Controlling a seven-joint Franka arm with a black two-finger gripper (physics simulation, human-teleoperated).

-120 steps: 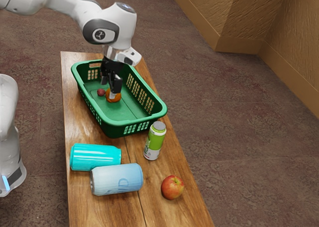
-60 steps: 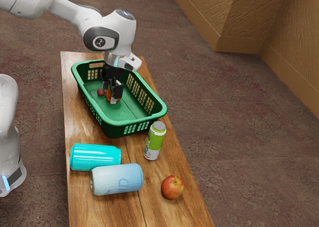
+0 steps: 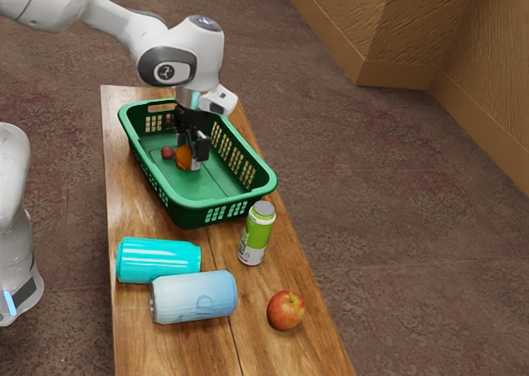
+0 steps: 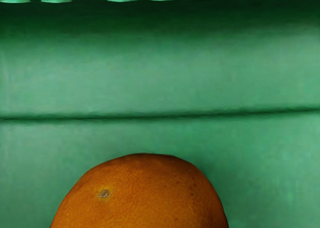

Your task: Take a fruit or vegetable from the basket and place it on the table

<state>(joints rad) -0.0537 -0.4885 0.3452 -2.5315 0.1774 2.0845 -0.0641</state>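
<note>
One pale-blue can point(image 3: 193, 297) with partly legible lettering, end effector point(image 3: 190, 154) at orange point(image 3: 183, 157) in basket point(image 3: 207, 202), whether open or closed unclear

The bent white arm point(image 3: 107, 14) reaches over, pincer point(image 3: 188, 159) pointing down.

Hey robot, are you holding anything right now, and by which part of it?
That can't be told: my gripper is down in the basket at the orange, but whether it grips the fruit isn't clear.
</note>
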